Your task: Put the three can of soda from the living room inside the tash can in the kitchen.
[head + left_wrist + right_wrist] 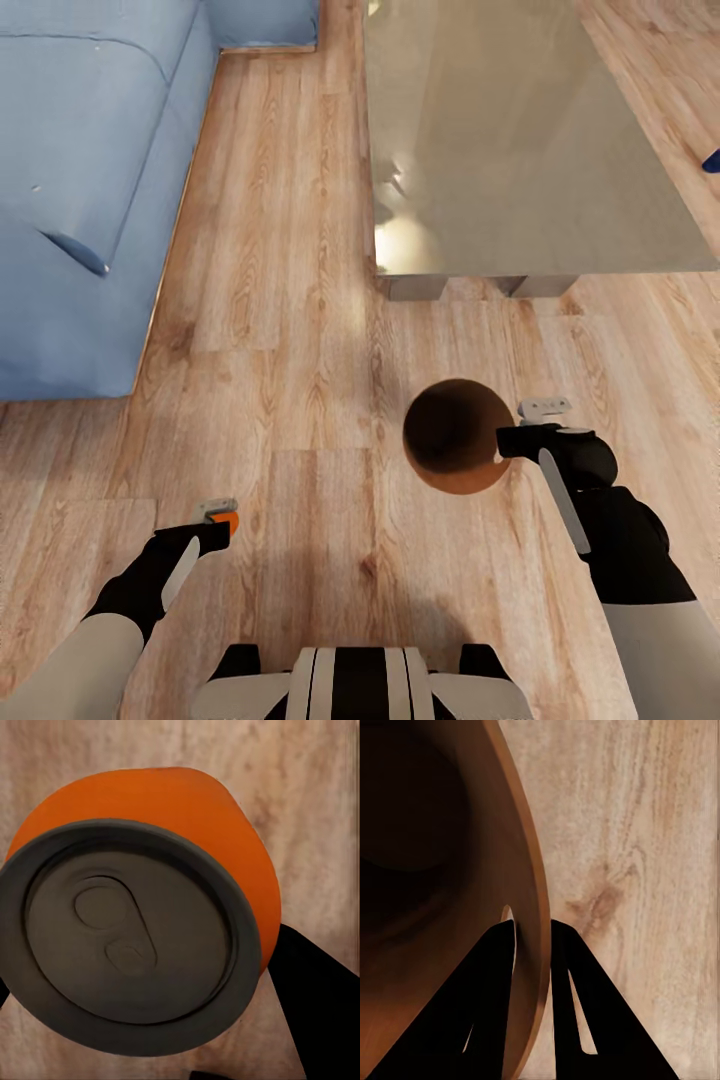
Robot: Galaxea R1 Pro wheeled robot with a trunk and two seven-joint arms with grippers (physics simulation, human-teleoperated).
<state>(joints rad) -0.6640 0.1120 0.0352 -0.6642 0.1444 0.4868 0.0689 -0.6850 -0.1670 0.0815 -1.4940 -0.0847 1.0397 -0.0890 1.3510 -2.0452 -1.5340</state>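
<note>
The right gripper [520, 428] pinches the rim of the trash can [455, 440], its dark copper-brown inside showing no cans, while the left gripper [222, 520] clasps an orange soda can [150, 922].

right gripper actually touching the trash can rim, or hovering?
Touching. In the right wrist view the right gripper straddles the trash can wall, one finger inside and one outside, both pressed against the rim with no gap.

No text, label or number can be read — not even on the orange can [187, 817].
</note>
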